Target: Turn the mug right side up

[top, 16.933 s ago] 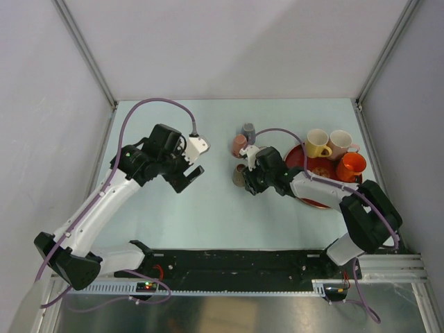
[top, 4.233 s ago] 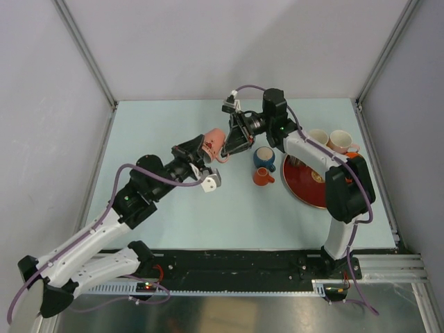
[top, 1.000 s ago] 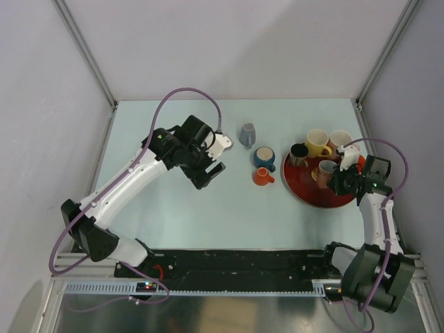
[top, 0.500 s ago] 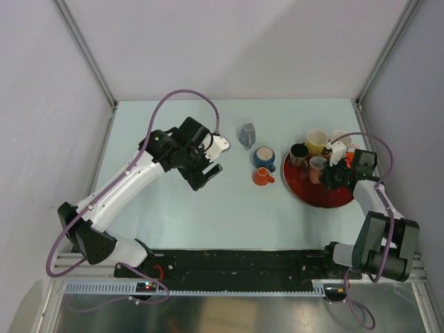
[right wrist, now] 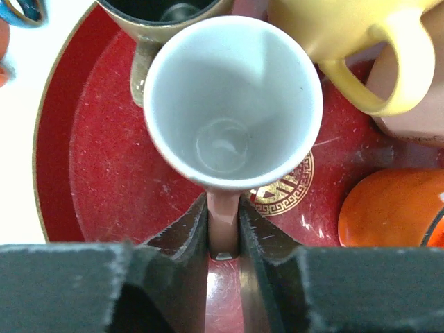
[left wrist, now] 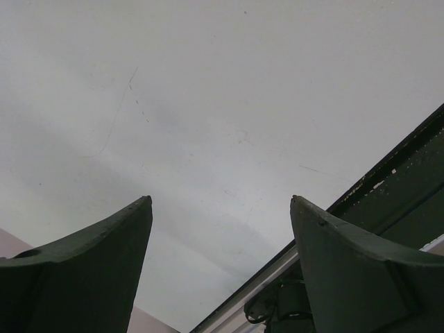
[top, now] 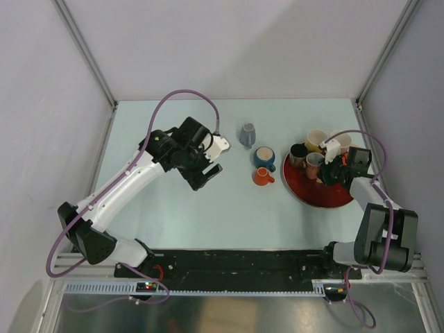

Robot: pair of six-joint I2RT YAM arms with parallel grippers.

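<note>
As the top view shows, the right gripper has nudged the pink mug a little further across the red tray toward the dark mug; the left gripper has not moved. Its wrist view shows jaws spread wide, nothing between. From the right wrist, the mug is mouth-up, handle clamped; only release seems left.

Our left arm stretches forward with a bent elbow, and our left hand hangs with fingers spread wide, gripping nothing. Our right arm folds close to its base; our right hand pinches the handle of the pink ceramic mug.
</note>
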